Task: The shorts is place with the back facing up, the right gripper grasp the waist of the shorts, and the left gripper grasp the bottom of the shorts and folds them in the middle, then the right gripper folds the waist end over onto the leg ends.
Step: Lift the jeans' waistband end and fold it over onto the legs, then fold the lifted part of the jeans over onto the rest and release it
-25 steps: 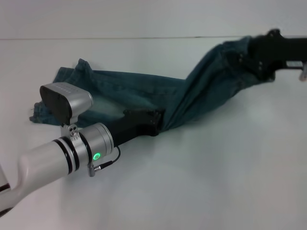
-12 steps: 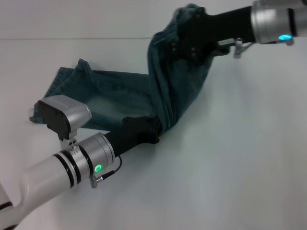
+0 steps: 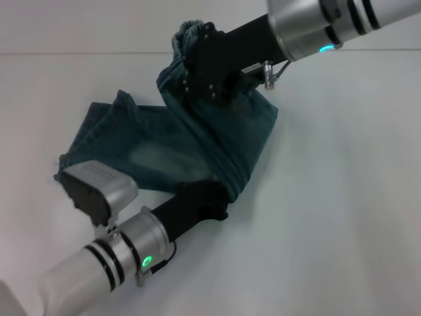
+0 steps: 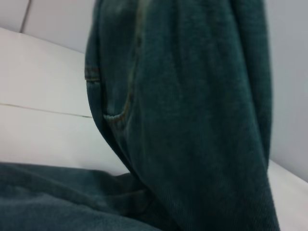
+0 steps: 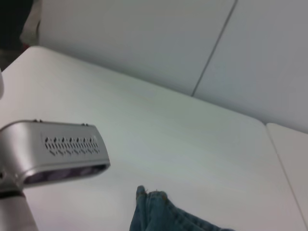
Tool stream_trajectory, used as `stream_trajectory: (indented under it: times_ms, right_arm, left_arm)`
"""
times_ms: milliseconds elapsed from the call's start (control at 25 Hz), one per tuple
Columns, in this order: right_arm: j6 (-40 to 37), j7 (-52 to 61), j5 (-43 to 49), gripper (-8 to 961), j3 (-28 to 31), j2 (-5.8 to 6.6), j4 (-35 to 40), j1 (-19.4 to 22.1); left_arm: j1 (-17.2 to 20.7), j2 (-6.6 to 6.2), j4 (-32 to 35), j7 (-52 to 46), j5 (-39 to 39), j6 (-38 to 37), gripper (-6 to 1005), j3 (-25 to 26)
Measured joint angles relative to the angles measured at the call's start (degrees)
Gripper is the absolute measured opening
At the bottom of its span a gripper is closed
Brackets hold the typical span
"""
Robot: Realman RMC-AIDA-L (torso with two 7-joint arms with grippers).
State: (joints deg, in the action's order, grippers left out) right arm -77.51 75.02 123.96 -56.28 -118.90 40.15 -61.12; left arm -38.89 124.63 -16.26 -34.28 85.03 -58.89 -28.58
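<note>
The right gripper [image 3: 197, 62] has its fingers clamped on the waist [image 3: 187, 31], lifting the shorts [image 3: 217, 138] off the desk [image 3: 342, 197]; the left gripper [image 3: 214, 197] pins the fold, its finger opening hidden.

left arm [image 3: 99, 270]: silver-grey tube, black bands, green light, thin black cable
camera housing [image 3: 99, 187]: silver and black
right arm [image 3: 316, 23]: silver-grey, black bands, cyan light

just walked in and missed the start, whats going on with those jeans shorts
The robot is folding the shorts on the white table. The right hand has the waist lifted and is carrying it over toward the far-left leg ends. The left hand holds the shorts down at the fold. The fold is not yet laid flat.
</note>
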Motion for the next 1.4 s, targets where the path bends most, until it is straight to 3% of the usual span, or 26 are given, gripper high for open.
stream_trajectory:
  times_ms: [80,320,440,600,1000,1240,1400]
  right_arm:
    - [0.78,-0.02,0.00,54,-1.54,-0.20,-0.09,-0.35]
    - [1.63,-0.05,0.07,55,-4.33,-0.40,-0.12,-0.79]
    - [2.03,-0.28,0.10,55,-5.02,-0.43,-0.25,-0.78]
    - [2.16,-0.75,0.13,55,-5.22,-0.44,-0.72,-1.00]
    - [2.95,-2.04,-0.30,55,-4.73,-0.42,-0.69,-1.19]
    - [3.28,-6.00,-1.92,54,-3.76,0.92,-4.91,-5.29]
    - [3.28,-6.99,-1.77,54,-4.27,0.09,-5.81,-7.28]
  left_arm:
    - [0.70,0.01,0.00,0.59,0.05,-0.08,2,0.63]
    - [12.91,-0.02,11.18,1.42,-0.23,-3.61,2,7.34]
    - [19.41,-0.11,17.28,0.41,-0.09,-11.09,2,11.18]
    - [25.26,-0.14,24.51,-4.45,-0.35,-22.62,1,13.95]
    - [26.96,-0.16,27.37,-7.31,0.36,-26.12,1,13.58]
    - [27.46,-0.26,29.32,-7.54,2.64,-28.67,1,13.29]
    - [27.86,-0.28,29.70,-7.56,4.22,-29.82,2,13.20]
